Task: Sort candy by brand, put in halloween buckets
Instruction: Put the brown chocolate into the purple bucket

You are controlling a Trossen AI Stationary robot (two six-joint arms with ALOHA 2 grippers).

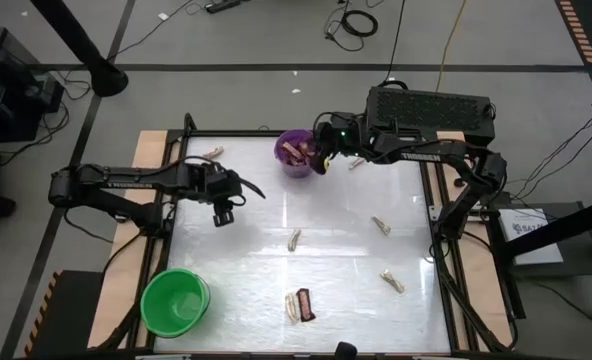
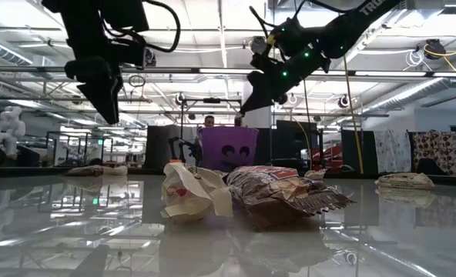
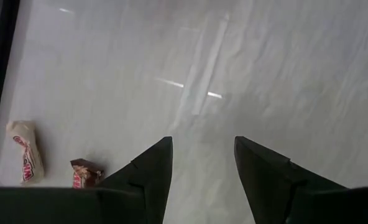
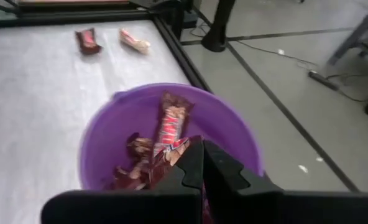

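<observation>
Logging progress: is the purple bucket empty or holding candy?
Holding candy: the purple bucket contains several dark brown-maroon bars, seen from the right wrist.

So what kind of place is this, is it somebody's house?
Probably not a house; it looks like a robot lab or workshop. Cables trail over the grey floor, bare ceiling strip lights hang overhead, and two dark robot arms work at a glossy white table with a round purple plastic bucket.

Grey floor (image 1: 276, 40) strewn with cables (image 1: 356, 22); ceiling strip lights (image 2: 212, 35) glare above distant shelving.
</observation>
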